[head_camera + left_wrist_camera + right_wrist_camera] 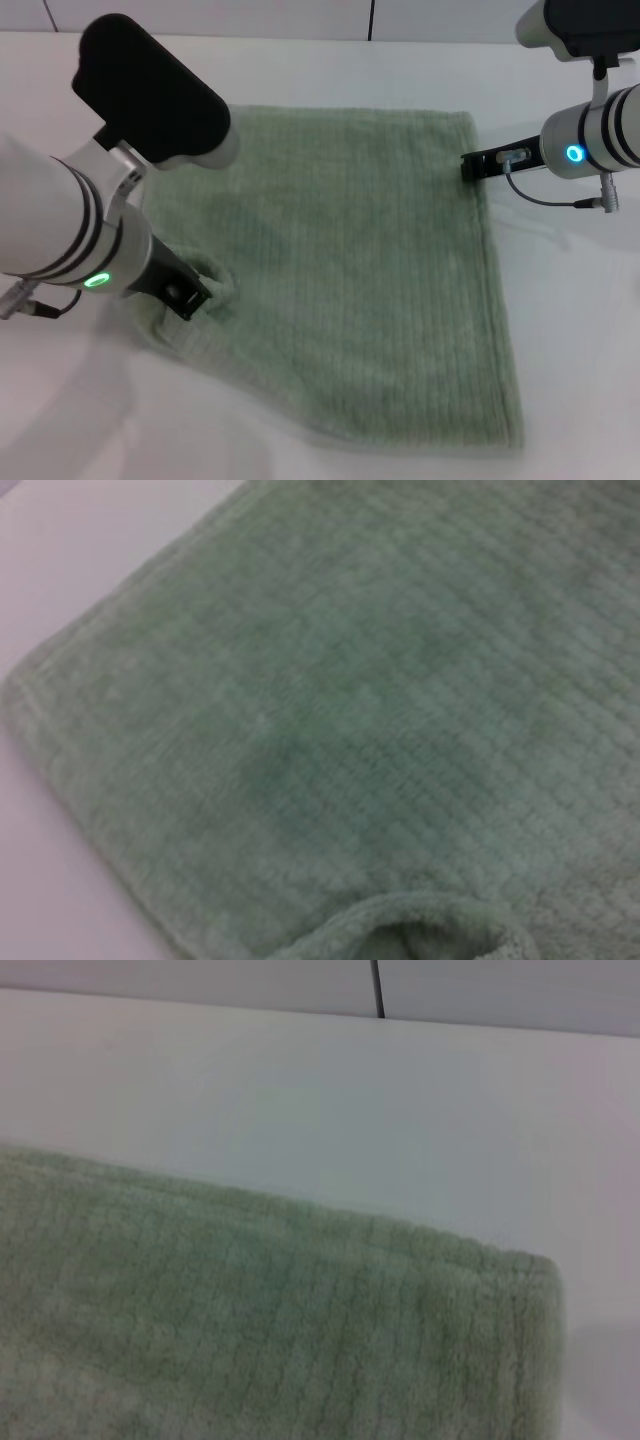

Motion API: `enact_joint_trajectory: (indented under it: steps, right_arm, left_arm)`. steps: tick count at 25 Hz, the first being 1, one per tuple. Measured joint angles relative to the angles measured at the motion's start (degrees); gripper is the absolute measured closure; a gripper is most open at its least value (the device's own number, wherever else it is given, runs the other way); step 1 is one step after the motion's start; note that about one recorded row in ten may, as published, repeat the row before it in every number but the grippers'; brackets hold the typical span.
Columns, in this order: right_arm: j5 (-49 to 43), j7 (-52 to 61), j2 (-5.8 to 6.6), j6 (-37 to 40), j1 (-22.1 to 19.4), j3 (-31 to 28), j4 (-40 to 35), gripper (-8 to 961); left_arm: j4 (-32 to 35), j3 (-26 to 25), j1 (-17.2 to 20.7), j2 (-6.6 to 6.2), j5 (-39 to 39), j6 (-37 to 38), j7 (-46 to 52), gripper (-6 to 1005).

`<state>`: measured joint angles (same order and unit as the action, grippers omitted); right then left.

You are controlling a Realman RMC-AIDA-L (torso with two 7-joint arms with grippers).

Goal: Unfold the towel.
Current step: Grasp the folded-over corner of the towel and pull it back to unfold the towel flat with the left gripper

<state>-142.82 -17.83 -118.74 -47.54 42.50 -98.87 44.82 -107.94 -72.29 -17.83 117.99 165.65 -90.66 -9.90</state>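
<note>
The pale sage-green towel [350, 270] lies spread nearly flat on the white table [560, 330], a single layer with ribbed stripes. My left gripper [197, 292] is low at the towel's near left part, shut on a raised pucker of cloth [218, 278]. That pucker also shows in the left wrist view [430, 930], beside the towel's left hem [80, 650]. My right gripper [468, 165] sits at the towel's right edge just below its far right corner [462, 118]. The right wrist view shows that corner [520, 1280] lying flat.
The white table surrounds the towel on all sides. A dark vertical seam [377, 988] marks the back wall. A grey cable [555, 200] hangs under the right wrist. The towel's near edge [330, 430] is wavy and slightly rumpled.
</note>
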Motion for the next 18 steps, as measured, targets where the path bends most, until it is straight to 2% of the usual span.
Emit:
enact_joint_trajectory:
  steps: [7,8,12,18]
  right_arm:
    - [0.0,-0.05,0.0,-0.02,-0.01,0.0,0.0,899]
    - [0.0,-0.06,0.0,-0.07,-0.01,0.0,0.0,898]
    - [-0.03,-0.07,0.0,-0.31,0.01,0.0,0.0,897]
    - [-0.14,-0.05,0.0,-0.4,-0.01,0.0,0.0,895]
  left_arm:
    - [1.6,-3.53,0.26,-0.03,0.03,0.01,-0.04,933]
    - [2.48,-6.34,0.5,-0.04,0.04,0.55,-0.44,932]
    - [2.47,-6.75,0.68,-0.04,0.05,0.32,-0.27,907]
    - [1.18,-3.17,1.22,-0.02,0.02,-1.83,1.86,816]
